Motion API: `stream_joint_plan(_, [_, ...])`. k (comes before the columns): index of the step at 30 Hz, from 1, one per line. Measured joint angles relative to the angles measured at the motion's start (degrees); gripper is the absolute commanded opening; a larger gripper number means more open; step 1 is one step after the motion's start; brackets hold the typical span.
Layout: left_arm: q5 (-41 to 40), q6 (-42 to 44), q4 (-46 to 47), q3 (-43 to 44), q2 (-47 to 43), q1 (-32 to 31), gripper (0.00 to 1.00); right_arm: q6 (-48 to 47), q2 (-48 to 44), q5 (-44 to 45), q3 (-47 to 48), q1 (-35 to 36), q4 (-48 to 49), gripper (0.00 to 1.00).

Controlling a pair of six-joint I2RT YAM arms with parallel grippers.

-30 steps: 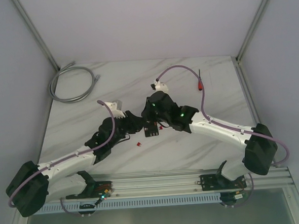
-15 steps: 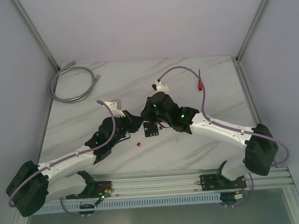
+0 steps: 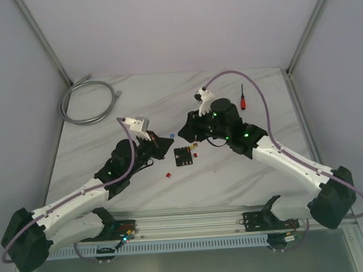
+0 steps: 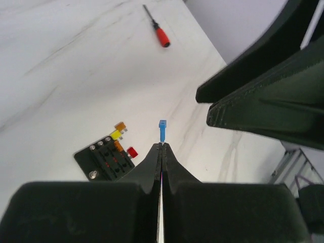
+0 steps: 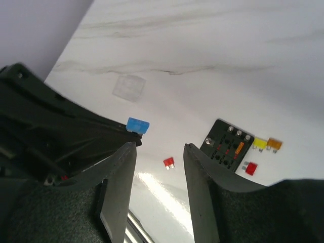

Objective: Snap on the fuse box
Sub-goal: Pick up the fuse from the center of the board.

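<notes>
Two grippers face each other over the middle of the white marble-patterned table (image 3: 107, 125). Between them we see the small flat black rectangular plastic fuse box (image 3: 183, 156). It lies flat on the tabletop with its slots upward, and neither gripper touches it. In the right wrist view, one orange piece shows in a slot of the fuse box (image 5: 228, 146).

The left gripper (image 4: 162, 146) has its jaws pressed together on a tiny blue plastic fuse (image 4: 162, 130), which stands straight out of the fingertips. From above, we find the left gripper (image 3: 165, 144) just left of the box and a little farther out, with the blue fuse (image 3: 171, 136) at its tip.

The right gripper (image 5: 159, 148) has its jaws partly open with nothing between them. Through the gap we see a small loose red fuse (image 5: 169, 162) lying on the table, on the near left side of the box in the top view. From above, the right gripper (image 3: 186, 131) sits beyond the box, near it but apart.

Just beside the box's right edge lie a tiny yellow fuse (image 5: 259, 144) and a tiny orange fuse (image 5: 274, 144), side by side. A second red fuse (image 5: 249, 168) lies close to them.

A faint clear square piece (image 5: 129, 87) rests on the table farther out; we cannot tell what it is. Well apart from the box, a red-handled screwdriver with a dark shaft (image 3: 243, 100) lies at the far right. A coiled grey cable (image 3: 87, 101) lies at the far left corner.
</notes>
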Motion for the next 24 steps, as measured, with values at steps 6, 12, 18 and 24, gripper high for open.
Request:
stream_joint_plan(6, [11.2, 7.0, -5.5, 6.9, -0.9, 0.5, 0.0, -12.2, -5.3, -18.1, -0.1, -6.6, 0.6, 0.48])
stream_joint_plan(12, [23.8, 10.9, -9.6, 12.6, 0.3, 0.5, 0.0, -19.6, -6.3, -31.5, -0.1, -8.9, -0.1, 0.45])
stream_joint_plan(18, [30.4, 11.9, -11.7, 13.7, 1.1, 0.5, 0.0, -22.8, -6.5, -40.1, -0.1, -9.7, -0.9, 0.4])
stream_joint_plan(24, [31.4, 12.0, -11.9, 13.8, 1.1, 0.5, 0.0, -23.9, -6.8, -45.3, -0.1, -11.2, -2.4, 0.41])
